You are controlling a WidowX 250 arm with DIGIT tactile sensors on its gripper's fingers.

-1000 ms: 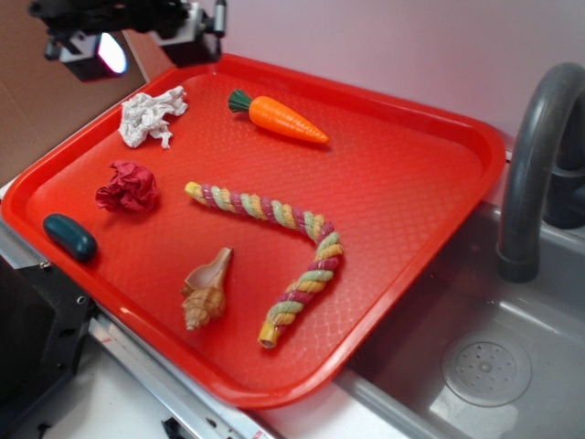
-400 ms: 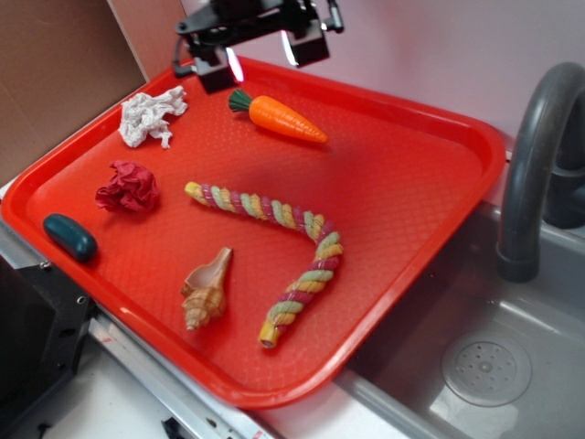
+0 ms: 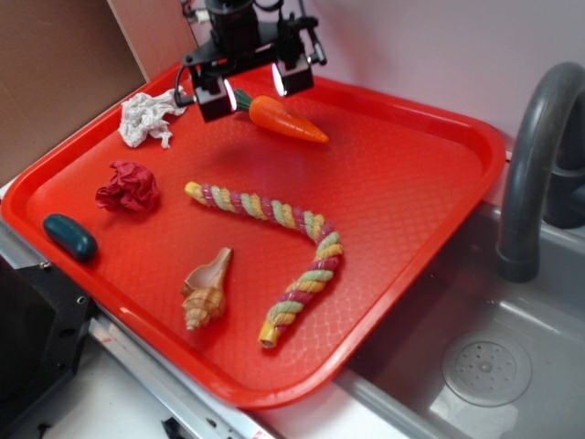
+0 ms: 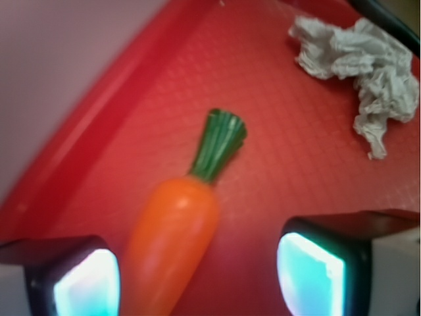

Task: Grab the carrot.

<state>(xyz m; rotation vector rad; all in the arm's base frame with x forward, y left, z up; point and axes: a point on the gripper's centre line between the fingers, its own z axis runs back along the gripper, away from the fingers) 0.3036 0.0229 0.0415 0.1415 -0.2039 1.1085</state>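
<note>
- Red tray (image 3: 411, 183): we find carrot (image 3: 291, 122) lying flat near far rim, not lifted.
- Gripper (image 3: 253, 85): poised over carrot's stem end, fingers (image 4: 309, 273) spread wide, nothing held.
- Approach looks done; descent, closing, lift remain, we judge.

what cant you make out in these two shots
- Carrot: in the exterior view the gripper partly hides its green stem end; in the wrist view the bottom edge cuts off its tip.
- Gripper fingers: wrist view shows only their blurred ends, either side of the carrot; whether they touch it is unclear.
- White crumpled paper: cut off by the wrist view's right edge.
</note>
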